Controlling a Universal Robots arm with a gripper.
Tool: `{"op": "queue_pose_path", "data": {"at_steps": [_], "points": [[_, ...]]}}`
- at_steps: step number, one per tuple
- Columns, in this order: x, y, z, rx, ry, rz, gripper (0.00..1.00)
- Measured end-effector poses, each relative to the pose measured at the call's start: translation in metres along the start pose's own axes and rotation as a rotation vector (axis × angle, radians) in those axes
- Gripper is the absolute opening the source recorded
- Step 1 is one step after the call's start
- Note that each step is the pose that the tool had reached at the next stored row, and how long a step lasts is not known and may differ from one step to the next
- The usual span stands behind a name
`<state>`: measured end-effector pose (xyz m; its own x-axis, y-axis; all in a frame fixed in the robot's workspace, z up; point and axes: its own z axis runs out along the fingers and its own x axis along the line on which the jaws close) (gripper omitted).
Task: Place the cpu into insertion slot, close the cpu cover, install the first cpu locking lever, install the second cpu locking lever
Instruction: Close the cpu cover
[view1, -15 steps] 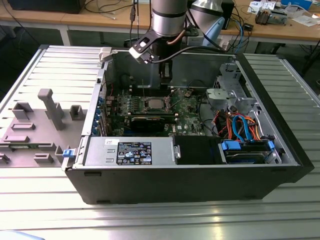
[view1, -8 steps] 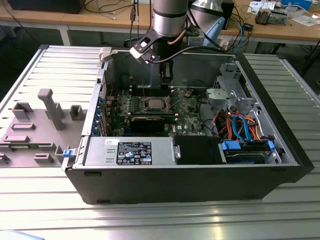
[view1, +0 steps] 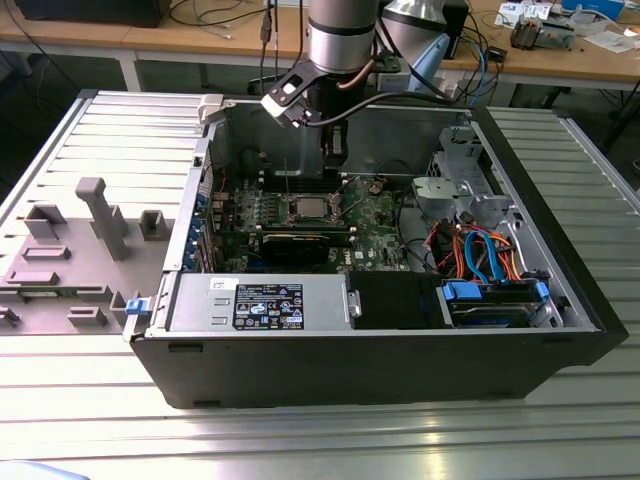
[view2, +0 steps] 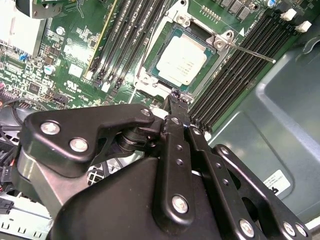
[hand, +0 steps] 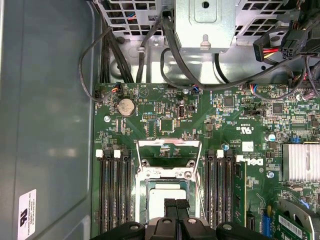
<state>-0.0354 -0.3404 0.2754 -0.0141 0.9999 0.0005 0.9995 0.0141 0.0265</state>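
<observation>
Plainly, at the exterior view's left the grey fixture tray (view1: 100, 270) lies well apart from the work and poses no risk. At that frame's centre the cpu (view1: 308, 208) sits in the insertion slot (view2: 150, 82), while the cpu cover (hand: 169, 144) stands raised off it and a locking lever (view2: 250, 52) juts free beside the socket. Just right of centre the gripper (view1: 335, 155) hangs above the board, jaws clenched on nothing, tips near the slot's edge. The danger, I judge, lies there: a push that slips off the thin frame could strike the chip or the memory slots (view2: 240, 65), or snag the loose lever. Farther right, the drive cables (view1: 480, 250) keep their distance.
</observation>
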Motion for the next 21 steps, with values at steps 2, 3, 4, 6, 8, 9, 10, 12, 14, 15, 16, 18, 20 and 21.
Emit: {"op": "queue_pose_path", "data": {"at_steps": [2, 3, 4, 6, 8, 9, 10, 12, 14, 15, 16, 18, 20, 21], "points": [[0.0, 0.0007, 0.0, 0.0, 0.0001, 0.0, 0.11], [0.0, 0.001, 0.0, 0.0, 0.0, 0.0, 0.11], [0.0, 0.0013, 0.0, 0.0, 0.0, 0.0, 0.11], [0.0, 0.002, 0.0001, 0.0, 0.0, 0.0, 0.11], [0.0, 0.0024, 0.0001, 0.0, 0.0, 0.0, 0.11], [0.0, 0.0026, 0.0001, 0.0, 0.0, 0.0, 0.11], [0.0, 0.0029, 0.0001, 0.0, 0.0001, 0.0, 0.11], [0.0, 0.0031, 0.0001, 0.0, 0.0, 0.0, 0.11], [-0.0001, 0.0039, 0.0001, 0.0, 0.0, 0.0, 0.11], [-0.0001, 0.004, 0.0001, 0.0, 0.0, 0.0, 0.11], [-0.0001, 0.0042, 0.0001, 0.0, 0.0, 0.0, 0.11], [0.0, 0.0045, 0.0002, 0.0, 0.0001, 0.0, 0.11], [-0.0001, 0.0049, 0.0001, 0.0, 0.0, 0.0, 0.11], [-0.0001, 0.005, 0.0001, 0.0, 0.0, 0.0, 0.11]]}}
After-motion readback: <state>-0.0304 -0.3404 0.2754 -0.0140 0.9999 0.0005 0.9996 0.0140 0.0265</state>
